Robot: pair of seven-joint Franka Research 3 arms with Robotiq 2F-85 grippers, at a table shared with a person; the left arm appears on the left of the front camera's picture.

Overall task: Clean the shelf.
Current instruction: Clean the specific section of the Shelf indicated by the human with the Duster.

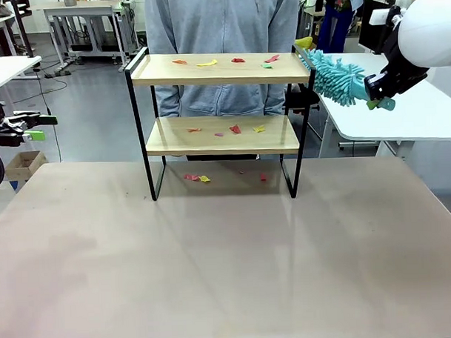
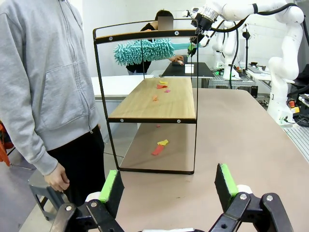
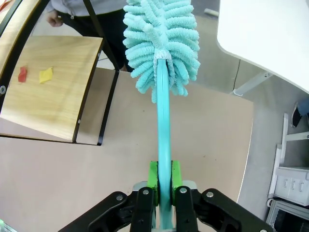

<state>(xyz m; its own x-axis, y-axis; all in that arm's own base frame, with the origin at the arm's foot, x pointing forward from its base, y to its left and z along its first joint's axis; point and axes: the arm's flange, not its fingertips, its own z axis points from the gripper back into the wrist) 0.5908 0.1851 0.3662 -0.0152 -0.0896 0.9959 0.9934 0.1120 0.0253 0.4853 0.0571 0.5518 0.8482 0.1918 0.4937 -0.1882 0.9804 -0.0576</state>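
Observation:
The shelf (image 1: 155, 71) stands at the table's far middle, with two wood boards in a black frame. Coloured paper scraps (image 1: 207, 63) lie on the top board, more scraps (image 1: 235, 128) on the lower board, and a few (image 1: 196, 177) on the table under it. My right gripper (image 1: 378, 97) is shut on the handle of a teal fluffy duster (image 1: 337, 77), whose head is at the top board's right end. The right wrist view shows the gripper (image 3: 163, 176) clamping the duster (image 3: 161, 53) beside the shelf (image 3: 53, 106). At the far left my left gripper (image 1: 31, 125) (image 2: 169, 182) hangs open and holds nothing.
A person in a grey hoodie (image 1: 221, 36) stands right behind the shelf, with one hand (image 2: 58, 176) hanging at the side. White tables (image 1: 401, 111) stand to the right and far left. The brown table (image 1: 228, 258) spreads out in front of the shelf.

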